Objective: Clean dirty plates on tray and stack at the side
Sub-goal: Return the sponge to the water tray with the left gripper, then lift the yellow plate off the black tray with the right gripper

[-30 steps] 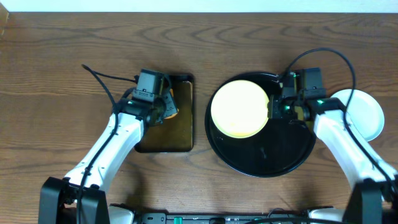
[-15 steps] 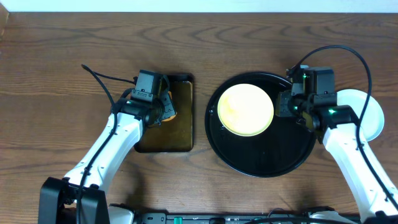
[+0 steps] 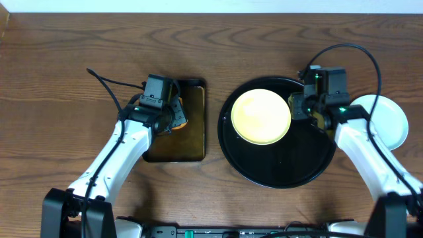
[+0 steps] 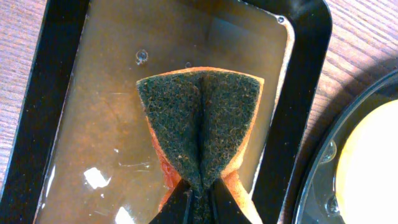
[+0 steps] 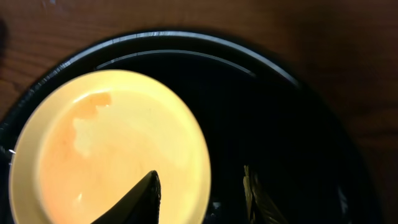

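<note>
A pale yellow plate (image 3: pixel 261 117) with a faint orange smear lies in the upper left of the round black tray (image 3: pixel 291 165). My right gripper (image 3: pixel 295 108) is open at the plate's right rim. In the right wrist view one finger is over the plate (image 5: pixel 112 149) and the other over the tray (image 5: pixel 280 112), with the gripper (image 5: pixel 201 180) straddling the rim. My left gripper (image 3: pixel 177 114) is shut on a folded orange sponge (image 4: pixel 199 118) with a dark scouring face, held over the rectangular tray (image 4: pixel 62 93). A white plate (image 3: pixel 390 122) rests on the wood table right of the black tray.
The rectangular dark tray (image 3: pixel 192 142) holds brownish liquid and stands left of the round tray, close to its rim. Bare wood tabletop (image 3: pixel 211 46) stretches across the back and the far left. Cables loop above both wrists.
The yellow plate has shifted slightly right on the tray. My right gripper pulled away to the right, then came back to the plate's rim. The left arm has not moved.
</note>
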`<state>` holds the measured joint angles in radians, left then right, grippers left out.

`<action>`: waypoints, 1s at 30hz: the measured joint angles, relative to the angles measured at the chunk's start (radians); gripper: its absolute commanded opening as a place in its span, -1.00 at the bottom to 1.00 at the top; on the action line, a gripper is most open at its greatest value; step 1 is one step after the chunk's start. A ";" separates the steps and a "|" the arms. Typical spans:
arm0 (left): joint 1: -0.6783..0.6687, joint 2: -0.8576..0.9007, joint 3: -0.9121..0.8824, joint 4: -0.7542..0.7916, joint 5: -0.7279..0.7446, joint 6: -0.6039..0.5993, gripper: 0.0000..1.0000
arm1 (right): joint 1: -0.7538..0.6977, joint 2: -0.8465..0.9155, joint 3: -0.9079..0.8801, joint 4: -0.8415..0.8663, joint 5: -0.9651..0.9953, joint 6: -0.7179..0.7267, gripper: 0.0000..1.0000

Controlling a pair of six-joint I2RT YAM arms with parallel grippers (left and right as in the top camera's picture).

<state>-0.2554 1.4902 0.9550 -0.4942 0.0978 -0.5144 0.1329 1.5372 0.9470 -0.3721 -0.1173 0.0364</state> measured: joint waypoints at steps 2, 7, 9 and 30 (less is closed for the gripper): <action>0.000 0.000 0.000 0.000 0.000 0.000 -0.85 | -0.001 0.044 0.000 0.026 -0.023 -0.006 -0.17; 0.000 0.000 0.000 -0.002 0.000 0.000 -0.85 | -0.019 0.137 0.000 0.090 -0.063 -0.004 -0.17; 0.000 0.000 0.000 -0.001 0.000 0.000 -0.85 | -0.037 0.171 0.000 0.108 -0.091 -0.004 -0.19; 0.000 0.000 0.000 -0.002 0.000 0.015 -0.85 | -0.071 0.300 0.002 0.118 -0.306 0.001 -0.98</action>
<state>-0.2554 1.4902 0.9550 -0.4961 0.0978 -0.4992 0.0616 1.8370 0.9489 -0.2539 -0.4236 0.0372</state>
